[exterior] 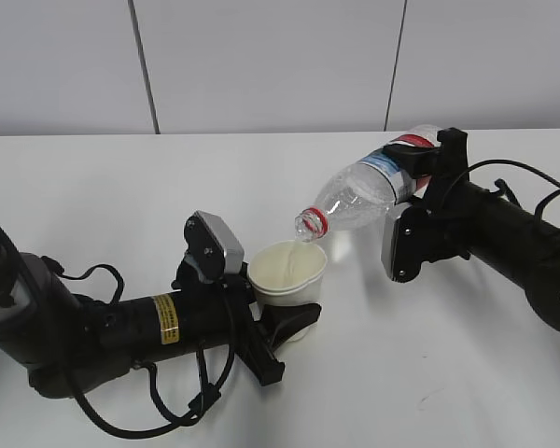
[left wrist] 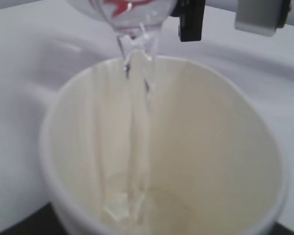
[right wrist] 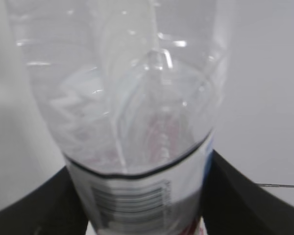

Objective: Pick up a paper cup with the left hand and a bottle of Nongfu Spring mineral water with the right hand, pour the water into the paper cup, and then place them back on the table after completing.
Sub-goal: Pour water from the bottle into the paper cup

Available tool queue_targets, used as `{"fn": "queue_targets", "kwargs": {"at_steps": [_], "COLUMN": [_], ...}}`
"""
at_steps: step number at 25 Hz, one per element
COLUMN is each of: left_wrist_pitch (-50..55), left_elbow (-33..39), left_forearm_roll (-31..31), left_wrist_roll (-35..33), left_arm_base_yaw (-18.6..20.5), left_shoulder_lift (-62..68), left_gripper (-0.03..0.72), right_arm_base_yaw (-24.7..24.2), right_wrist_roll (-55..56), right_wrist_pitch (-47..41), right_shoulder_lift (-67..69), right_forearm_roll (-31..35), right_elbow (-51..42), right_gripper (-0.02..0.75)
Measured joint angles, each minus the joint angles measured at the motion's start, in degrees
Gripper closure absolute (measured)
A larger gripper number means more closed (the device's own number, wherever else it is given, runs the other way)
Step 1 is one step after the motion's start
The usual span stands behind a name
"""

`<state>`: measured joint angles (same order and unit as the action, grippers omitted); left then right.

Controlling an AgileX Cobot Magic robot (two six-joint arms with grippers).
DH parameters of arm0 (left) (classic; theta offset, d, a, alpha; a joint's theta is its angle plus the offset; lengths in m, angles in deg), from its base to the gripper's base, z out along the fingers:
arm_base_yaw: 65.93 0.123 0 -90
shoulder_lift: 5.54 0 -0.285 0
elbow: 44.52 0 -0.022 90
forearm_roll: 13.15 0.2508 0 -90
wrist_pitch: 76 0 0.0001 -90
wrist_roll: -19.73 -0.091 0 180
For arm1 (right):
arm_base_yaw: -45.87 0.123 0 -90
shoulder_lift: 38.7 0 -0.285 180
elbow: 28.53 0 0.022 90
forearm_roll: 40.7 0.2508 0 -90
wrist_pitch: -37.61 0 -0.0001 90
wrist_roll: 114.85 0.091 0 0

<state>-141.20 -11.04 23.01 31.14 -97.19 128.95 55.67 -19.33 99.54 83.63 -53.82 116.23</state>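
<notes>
In the exterior view the left hand is closed around the paper cup, near the middle of the table, and the right hand clamps the bottle, tilted with its mouth just over the far rim of the cup. To pour well, I think the bottle should keep this gentle tilt and the cup should stay upright under the mouth. In the left wrist view a thin stream of water falls into the cream cup, which is almost empty. In the right wrist view the clear, ribbed bottle sits between the two black fingers, its label near them.
</notes>
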Motion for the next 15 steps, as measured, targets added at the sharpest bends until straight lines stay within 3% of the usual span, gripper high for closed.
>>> {"fn": "queue_targets", "kwargs": {"at_steps": [15], "left_wrist_pitch": [0.12], "left_elbow": [0.00], "left_forearm_roll": [0.15], "left_wrist_roll": [0.00], "left_arm_base_yaw": [0.00], "left_shoulder_lift": [0.00], "left_gripper": [0.333], "right_arm_base_yaw": [0.00], "right_wrist_roll": [-0.14], "right_wrist_pitch": [0.37], "right_shoulder_lift": [-0.03], "right_forearm_roll": [0.00], "right_elbow": [0.00], "right_gripper": [0.288]}}
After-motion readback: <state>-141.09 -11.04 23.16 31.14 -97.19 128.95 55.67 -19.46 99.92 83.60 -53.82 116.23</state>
